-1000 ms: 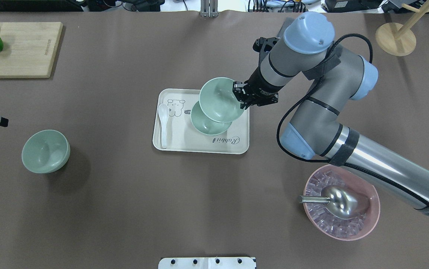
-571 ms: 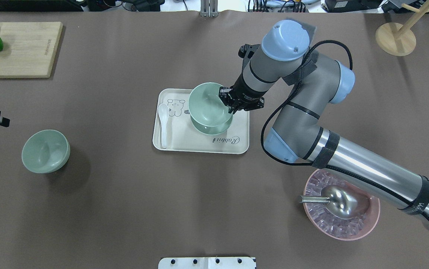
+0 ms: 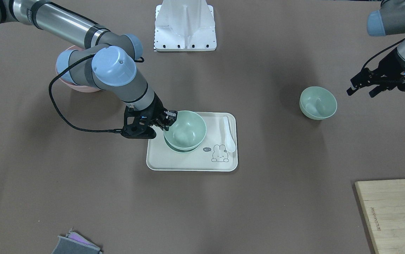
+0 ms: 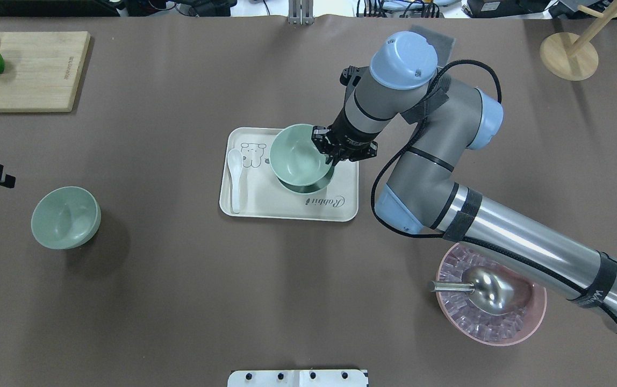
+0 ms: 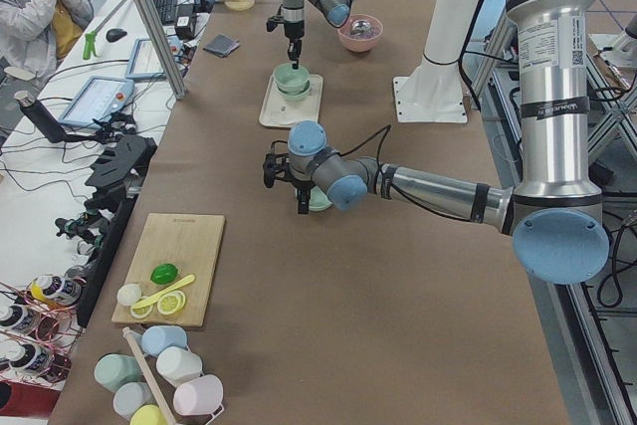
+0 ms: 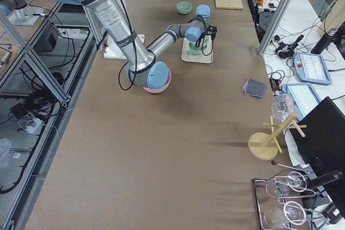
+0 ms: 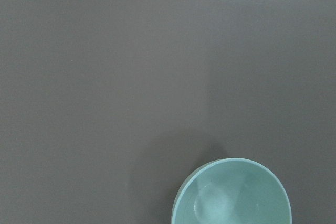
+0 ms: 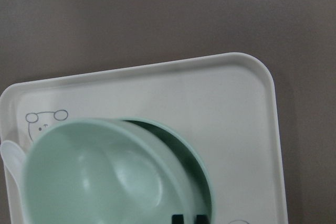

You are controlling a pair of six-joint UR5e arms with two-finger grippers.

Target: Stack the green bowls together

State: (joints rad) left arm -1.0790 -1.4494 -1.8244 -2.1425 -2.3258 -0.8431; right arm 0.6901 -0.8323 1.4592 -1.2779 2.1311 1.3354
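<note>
My right gripper (image 4: 329,153) is shut on the rim of a pale green bowl (image 4: 298,156). It holds that bowl slightly tilted, low over a second green bowl (image 4: 311,186) on the white tray (image 4: 287,209). In the right wrist view the held bowl (image 8: 100,177) sits offset over the lower one (image 8: 191,156); I cannot tell whether they touch. The third green bowl (image 4: 65,217) stands alone on the table at the left. My left gripper (image 3: 361,90) hovers open and empty beside the third bowl (image 3: 318,103), which also shows in the left wrist view (image 7: 231,192).
A white spoon (image 4: 235,180) lies on the tray's left side. A pink ribbed bowl (image 4: 529,322) with ice and a metal scoop stands at the near right. A cutting board (image 4: 29,70) with fruit is at the far left, a wooden stand (image 4: 569,54) at the far right.
My right gripper has carried the held bowl left and down, from beside the tray bowl to nearly centred over it. The left arm and third bowl have barely moved.
</note>
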